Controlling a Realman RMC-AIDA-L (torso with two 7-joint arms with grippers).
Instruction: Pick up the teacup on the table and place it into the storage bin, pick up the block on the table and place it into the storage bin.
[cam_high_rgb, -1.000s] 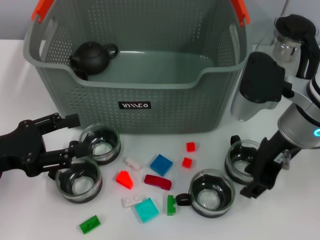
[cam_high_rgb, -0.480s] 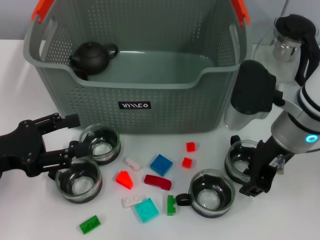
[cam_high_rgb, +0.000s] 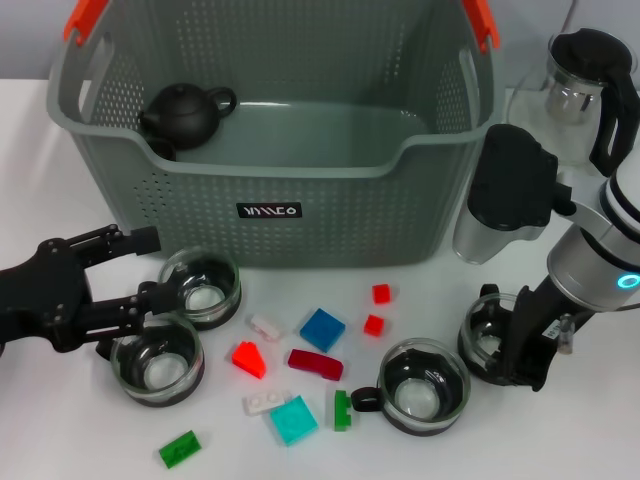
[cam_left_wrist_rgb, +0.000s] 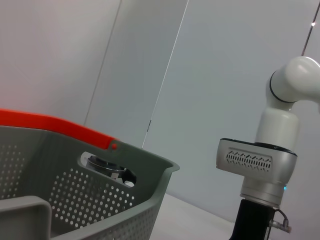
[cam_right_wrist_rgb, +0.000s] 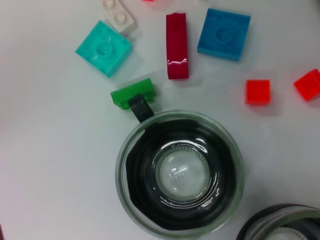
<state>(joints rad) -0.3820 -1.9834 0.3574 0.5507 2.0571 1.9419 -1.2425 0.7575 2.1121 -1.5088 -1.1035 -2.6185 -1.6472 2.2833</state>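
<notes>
We take the target to be the glass teacup (cam_high_rgb: 487, 338) on the tabletop (cam_high_rgb: 30, 130), rightmost of the four, well short of the storage bin (cam_high_rgb: 270, 215). Our right end effector (cam_high_rgb: 522, 352) straddles its far rim, though we cannot tell whether it has closed. A second teacup (cam_high_rgb: 424, 385) stands just beside, its handle touching a green block (cam_high_rgb: 342, 410); we judge a slanted lift could knock it. Our left end effector (cam_high_rgb: 115, 275) sits spread wide beside two more cups (cam_high_rgb: 200, 286), idle. The bin's tall wall could catch the cup.
</notes>
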